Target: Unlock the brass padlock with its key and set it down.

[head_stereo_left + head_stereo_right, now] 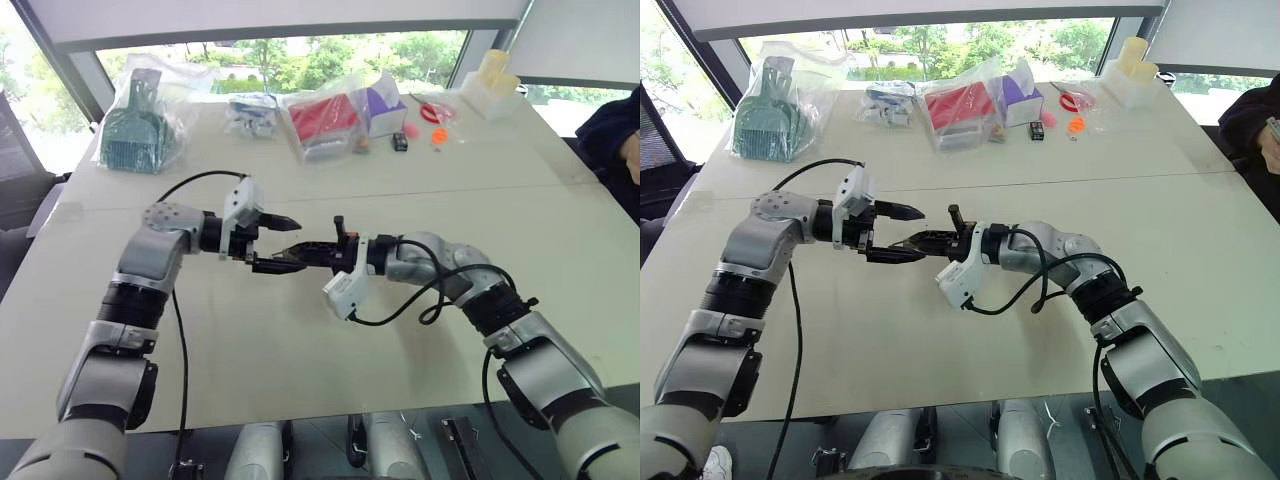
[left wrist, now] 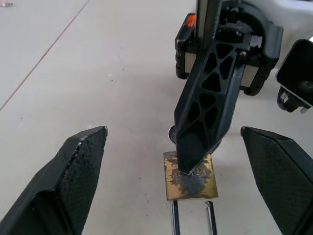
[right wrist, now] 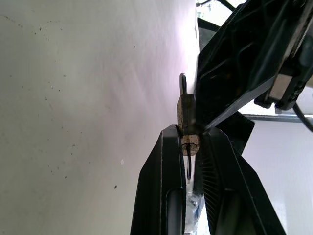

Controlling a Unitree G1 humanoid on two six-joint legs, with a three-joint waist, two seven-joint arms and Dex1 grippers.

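Two grippers are meeting over the middle of the table (image 1: 300, 360), well short of the clutter lying at twelve o'clock along the far edge. My right gripper (image 2: 193, 159) is pinching the padlock (image 2: 190, 180), its fingers pressed together on the upper part of the brass body, while the lock is hanging in the air between my hands, clear of the tabletop. My left gripper (image 1: 283, 243) is standing spread wide, one finger to either side of the lock and touching nothing. In the left wrist view the two legs of the shackle (image 2: 174, 223) are running away from the body at six o'clock. In the right wrist view a thin dark loop, possibly the key (image 3: 188, 164), is sitting at the lock's end between my right fingers; I cannot tell whether the shackle has sprung. I am judging this lock to be light, rigid and smooth-sided, so slippery in a pinch and apt to swivel about the contact point. Its flat brass faces are offering the best purchase, squarely across the body rather than on the thin shackle. The key, being slimmer still, is likely needing a fingertip grip on its bow and no sideways load.
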